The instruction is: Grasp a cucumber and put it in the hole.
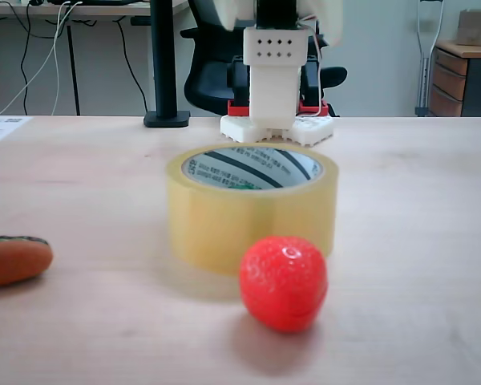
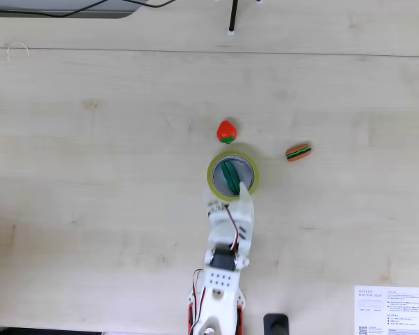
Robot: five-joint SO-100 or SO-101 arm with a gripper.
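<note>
Now lying inside the hole (image 2: 239, 167) of the tape roll (image 1: 252, 216): the cucumber (image 2: 231, 178).

Seen from above, resting diagonally in the roll's core, with the tool (image 2: 241, 187) reaching over the rim just beside it; fingers are apart. Sitting on the light wooden surface (image 2: 91, 174): red strawberry (image 1: 283, 282) near the roll, burger toy (image 2: 298, 152) well apart to the right in that view.
</note>
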